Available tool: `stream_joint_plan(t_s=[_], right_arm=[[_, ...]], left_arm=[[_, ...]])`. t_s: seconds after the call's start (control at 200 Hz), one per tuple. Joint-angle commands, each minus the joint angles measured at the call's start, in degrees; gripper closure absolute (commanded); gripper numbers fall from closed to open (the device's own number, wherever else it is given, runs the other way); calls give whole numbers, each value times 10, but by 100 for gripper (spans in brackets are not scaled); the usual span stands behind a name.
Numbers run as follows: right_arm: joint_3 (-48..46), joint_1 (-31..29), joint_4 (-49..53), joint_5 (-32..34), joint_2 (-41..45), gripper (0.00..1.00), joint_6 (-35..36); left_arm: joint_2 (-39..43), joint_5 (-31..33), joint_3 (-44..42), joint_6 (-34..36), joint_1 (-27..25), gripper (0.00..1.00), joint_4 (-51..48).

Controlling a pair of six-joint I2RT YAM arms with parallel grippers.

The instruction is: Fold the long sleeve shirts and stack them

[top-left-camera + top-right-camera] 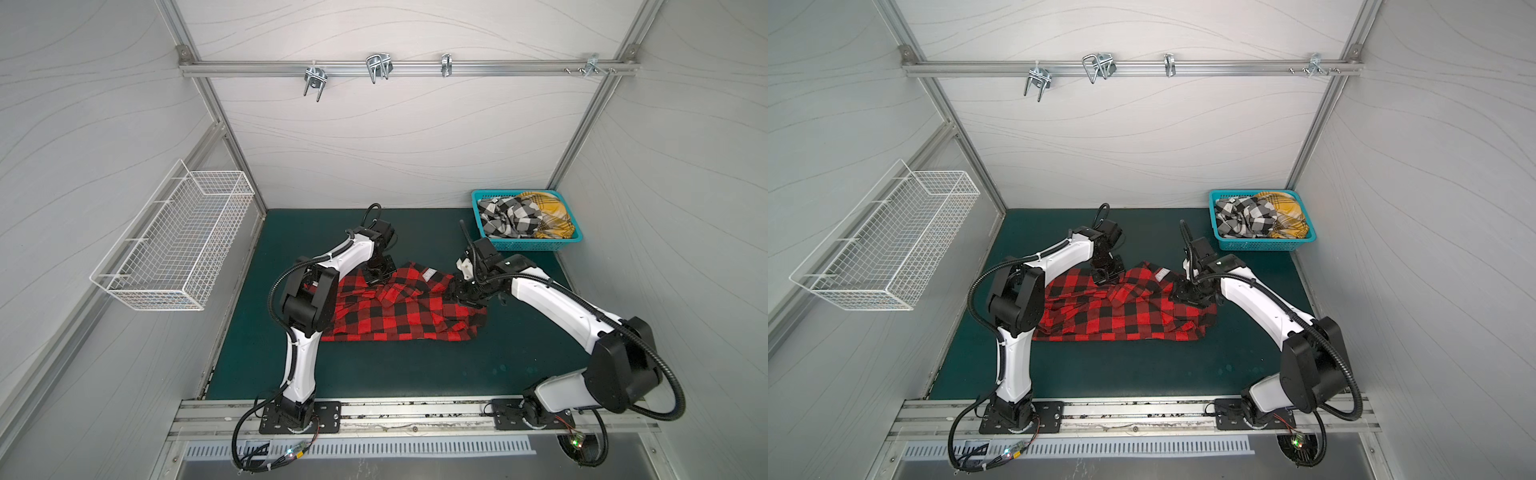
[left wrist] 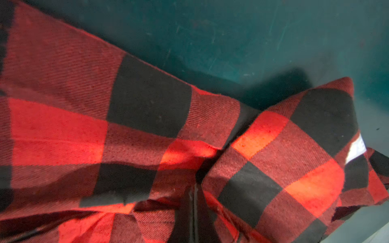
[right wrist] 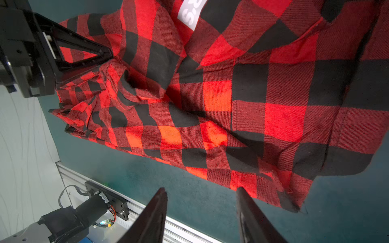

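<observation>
The red-and-black checked shirt (image 1: 399, 316) (image 1: 1121, 316) lies crumpled on the green mat, its white lettering patch (image 3: 190, 10) near the far edge. My left gripper (image 1: 376, 279) (image 3: 109, 55) is shut on a fold of this shirt at that far edge; in the left wrist view its dark fingers (image 2: 192, 212) meet with cloth (image 2: 147, 101) bunched around them. Over the shirt's right end my right gripper (image 1: 455, 291) (image 3: 202, 195) is open, and only mat shows between its fingers. The black-and-white shirt (image 1: 507, 216) and the yellow plaid shirt (image 1: 548, 216) lie bundled in a teal basket (image 1: 536, 246).
The teal basket (image 1: 1262, 245) stands at the mat's back right corner. A white wire basket (image 1: 174, 245) hangs on the left wall. Metal hooks (image 1: 378, 66) hang from a rail on the back wall. An aluminium rail (image 1: 415, 415) with both arm bases borders the mat's front.
</observation>
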State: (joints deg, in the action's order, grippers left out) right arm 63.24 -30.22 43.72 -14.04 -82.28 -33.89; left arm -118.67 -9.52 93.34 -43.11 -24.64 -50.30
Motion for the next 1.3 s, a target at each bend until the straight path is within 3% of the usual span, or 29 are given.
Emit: stream_joint_plan(t_s=[0.0, 0.235, 0.455, 0.66, 0.855, 0.96, 1.055, 1.125, 1.181, 1.291], right_arm=[[6, 2, 5, -1, 13, 46, -4], [11, 2, 4, 2, 18, 47, -6], [28, 26, 4, -19, 16, 44, -9], [23, 69, -50, -121, -18, 41, -51], [32, 75, -71, -140, -45, 39, -76], [41, 41, -63, -98, -37, 36, -58], [41, -34, -40, 42, -10, 29, -5], [10, -103, -55, 153, 18, 18, 22], [-22, -132, -85, 182, 30, 9, 22], [-61, -150, -139, 202, 34, 4, -3]], left_arm=[[68, 22, -5, 12, 2, 100, 21], [247, 17, -80, 5, -7, 100, 152], [353, -8, -90, 3, -15, 100, 212], [413, -30, -92, 32, -21, 100, 243], [465, -25, -137, 44, -22, 100, 252], [477, -13, -143, 43, -21, 100, 238], [473, -11, -134, 32, -22, 100, 232], [466, -7, -120, 22, -22, 100, 234], [459, -13, -105, 9, -22, 100, 245], [440, -19, -68, -18, -22, 100, 265]])
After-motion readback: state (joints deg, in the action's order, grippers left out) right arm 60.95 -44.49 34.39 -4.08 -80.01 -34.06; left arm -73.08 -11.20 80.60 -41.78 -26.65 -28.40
